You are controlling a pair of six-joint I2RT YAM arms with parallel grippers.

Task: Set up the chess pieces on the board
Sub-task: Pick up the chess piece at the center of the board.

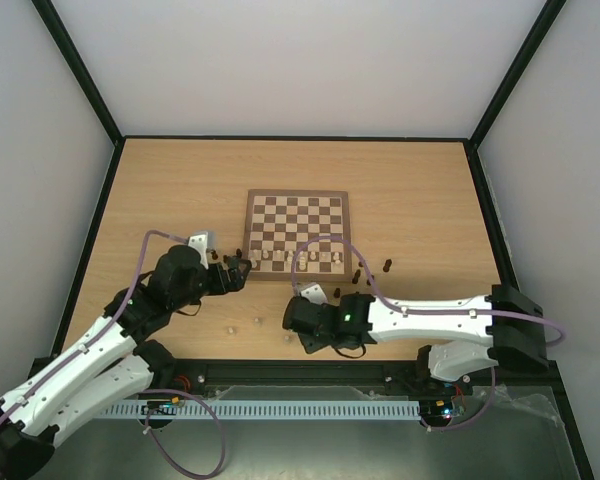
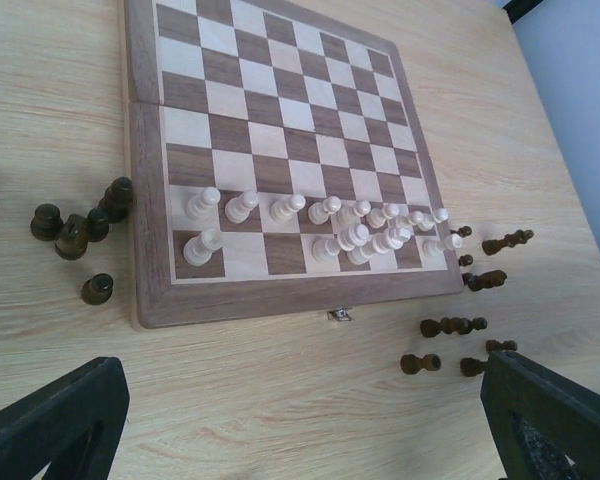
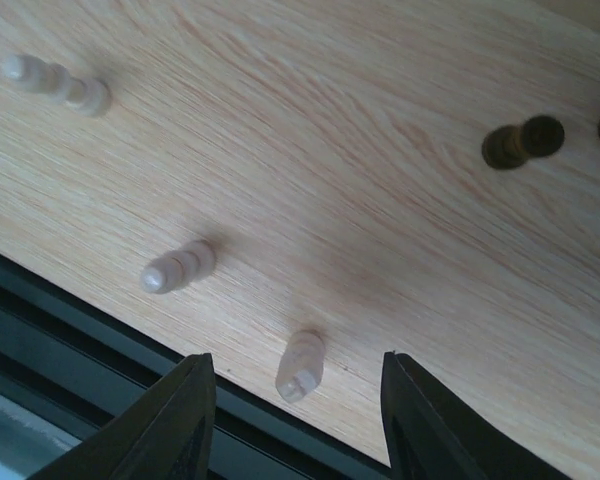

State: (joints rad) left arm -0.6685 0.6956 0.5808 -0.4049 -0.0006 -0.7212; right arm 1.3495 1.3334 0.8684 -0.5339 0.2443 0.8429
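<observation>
A light-wood tabletop [image 1: 420,200] sits boxed in by white walls, with the board [image 1: 297,205] lying flat at its middle. Pale pieces [image 2: 325,212] stand on the board's two nearest rows, and the nearest row has gaps, so the pale side looks unfinished. Dark pieces [image 2: 75,235] wait off the board in loose groups at 9 o'clock and 3 o'clock of its near edge. Those on the 3 o'clock side stand upright.

At 6 o'clock from the board, close to the table's front edge, lie the pale leftovers, probably the fillers for those gaps. The right gripper [image 3: 292,365] hangs over one stray pale piece [image 3: 302,362]. Its jaws stand apart on either side and neither finger touches the piece, so nothing is held yet. Two other strays [image 3: 178,267] lie toward 10 o'clock of it. The left gripper [image 2: 300,410] hovers at 7 o'clock of the board, fingers spread wide and empty, apparently kept clear while the right arm works.
</observation>
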